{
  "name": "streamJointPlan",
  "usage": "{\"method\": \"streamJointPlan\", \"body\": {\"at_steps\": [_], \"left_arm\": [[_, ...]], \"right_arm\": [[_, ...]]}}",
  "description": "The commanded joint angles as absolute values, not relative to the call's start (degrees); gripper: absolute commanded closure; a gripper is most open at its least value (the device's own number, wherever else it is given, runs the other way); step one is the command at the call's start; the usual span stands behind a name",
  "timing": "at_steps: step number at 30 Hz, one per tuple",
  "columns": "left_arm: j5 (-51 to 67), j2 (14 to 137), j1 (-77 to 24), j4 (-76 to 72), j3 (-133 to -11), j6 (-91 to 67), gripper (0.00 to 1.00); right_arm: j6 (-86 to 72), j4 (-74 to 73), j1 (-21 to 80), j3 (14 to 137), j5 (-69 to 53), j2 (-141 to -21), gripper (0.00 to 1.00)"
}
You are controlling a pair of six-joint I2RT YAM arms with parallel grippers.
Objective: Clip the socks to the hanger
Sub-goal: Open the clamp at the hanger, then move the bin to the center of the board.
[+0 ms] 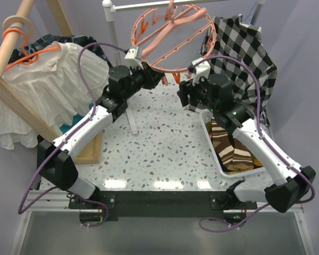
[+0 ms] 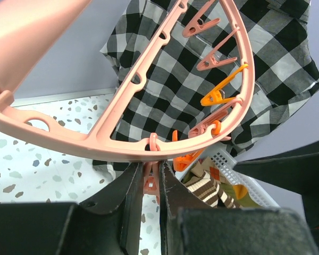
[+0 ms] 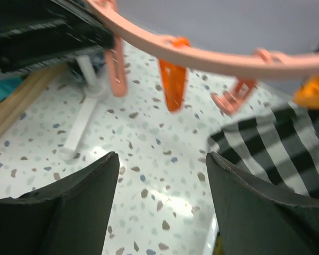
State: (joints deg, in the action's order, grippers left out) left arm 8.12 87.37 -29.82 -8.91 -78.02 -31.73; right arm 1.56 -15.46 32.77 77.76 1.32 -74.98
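Note:
The salmon-pink ring hanger (image 1: 173, 40) hangs at the back centre, with small clips dangling from its rim. My left gripper (image 1: 162, 79) is under the ring's near rim, shut on a pink clip (image 2: 150, 181) that hangs from the rim (image 2: 95, 142). My right gripper (image 1: 182, 88) is open and empty just right of it, below the rim (image 3: 202, 54), with an orange clip (image 3: 173, 87) and a pink clip (image 3: 115, 71) ahead. Brown-striped socks (image 1: 228, 149) lie in a white basket (image 1: 215, 155) at the right and also show in the left wrist view (image 2: 204, 188).
A black-and-white checked shirt (image 1: 244, 53) hangs behind the right arm. A white blouse (image 1: 48, 85) on an orange coat hanger (image 1: 21, 45) hangs from a wooden rack (image 1: 21, 101) at the left. A white pole (image 1: 119, 64) stands behind the left gripper.

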Motion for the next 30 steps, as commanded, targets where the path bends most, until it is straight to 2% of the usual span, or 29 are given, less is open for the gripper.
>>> {"method": "streamJointPlan", "body": {"at_steps": [1,5,10,18,21,27,30], "left_arm": [[6.3,87.4,-30.1,-10.5,-79.8,-30.1,0.85],[6.3,87.0,-30.1,-10.5,-79.4,-30.3,0.84],[6.1,86.3,-30.1,-10.5,-79.3,-30.6,0.84],[5.4,85.2,-30.0,-10.5,-77.9,-30.2,0.84],[5.4,85.1,-30.1,-10.5,-77.4,-30.4,0.85],[5.6,84.7,-30.0,-10.0,-77.2,-30.3,0.85],[6.1,84.7,-30.1,-9.8,-77.2,-30.4,0.85]], "right_arm": [[-3.0,-30.4,31.0,75.4,16.4,-71.9,0.29],[-7.3,-35.8,25.3,72.3,18.4,-71.8,0.31],[-13.4,-37.2,14.5,69.5,13.5,-73.6,0.37],[-16.7,-31.9,10.9,68.9,11.3,-85.7,0.41],[-18.1,-33.1,10.0,66.7,9.9,-88.6,0.48],[-20.0,-35.2,9.8,57.1,7.0,-84.8,0.50],[-19.3,-34.7,10.3,53.6,2.7,-82.9,0.58]]}}
